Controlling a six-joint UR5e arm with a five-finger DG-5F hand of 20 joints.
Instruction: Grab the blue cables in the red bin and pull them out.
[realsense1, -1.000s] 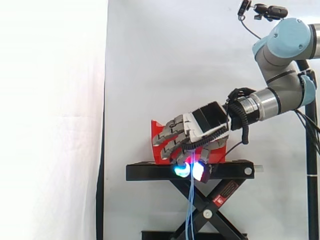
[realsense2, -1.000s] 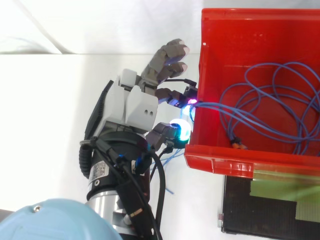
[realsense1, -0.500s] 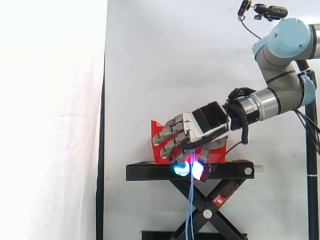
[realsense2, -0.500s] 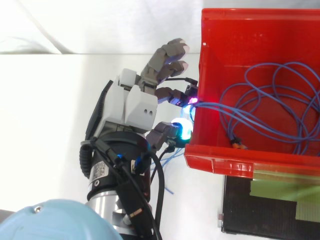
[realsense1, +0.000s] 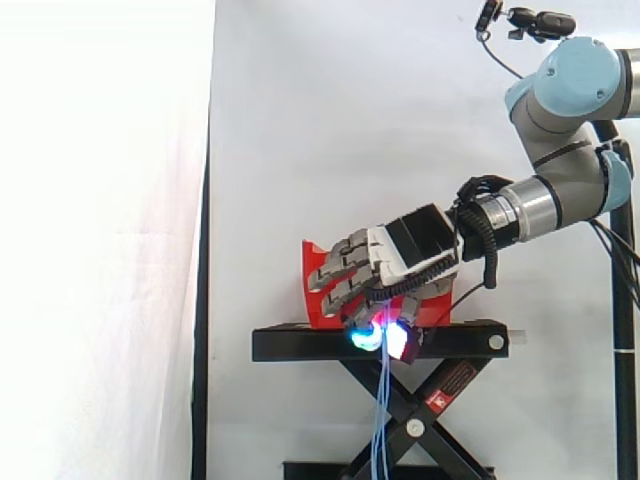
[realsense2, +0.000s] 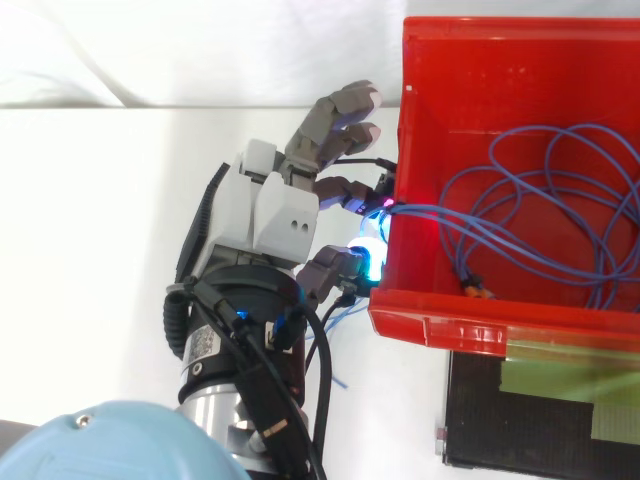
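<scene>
The red bin (realsense2: 500, 90) sits on a black stand (realsense1: 300, 345). It contains the blue cables (realsense2: 540, 210), which lie in loose overlapping loops across the bin floor. A small orange end piece (realsense2: 475, 290) lies near the front wall.

Several strands run from the loops to the bin's left wall, where they meet the hand (realsense2: 265, 210). The hand is just outside this wall. Its thumb and one finger are curled toward each other, and the glowing fingertips (realsense2: 372, 255) are still apart, on either side of the strands at the wall's edge. The remaining fingers extend loosely above the rim.

In the side view, the cables hang straight down from the hand in front of the stand.
</scene>
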